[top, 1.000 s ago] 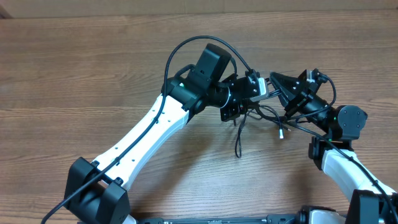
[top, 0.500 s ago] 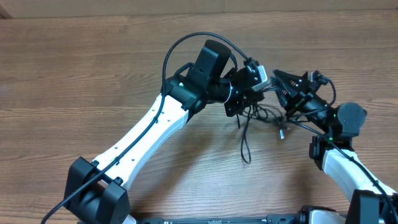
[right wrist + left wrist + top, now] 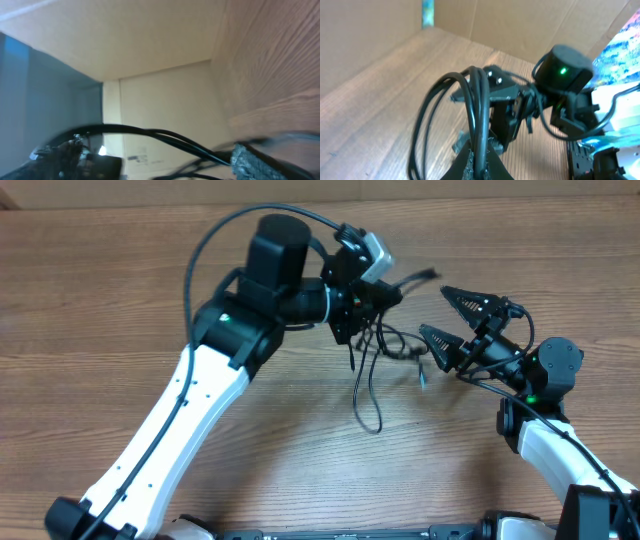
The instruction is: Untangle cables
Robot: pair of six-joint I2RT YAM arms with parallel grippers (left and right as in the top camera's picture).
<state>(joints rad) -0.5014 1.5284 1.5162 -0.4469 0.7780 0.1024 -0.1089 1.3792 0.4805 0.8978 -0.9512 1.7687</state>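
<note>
Cables (image 3: pixel 368 375) are clamped in the closed left gripper (image 3: pixel 384 294), with loops hung down to the table (image 3: pixel 120 300); the right gripper (image 3: pixel 452 322) is spread wide and empty, just right of them.

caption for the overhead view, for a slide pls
Left gripper shut on the cables, strands dangling toward the wooden table; right gripper open beside the tangle, holding nothing.

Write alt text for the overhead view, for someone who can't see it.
Two robot arms meet over a wooden table. The left claw is shut on a bunch of thin black cables that trail down in loose loops. The right claw stands wide open just beside them.
</note>
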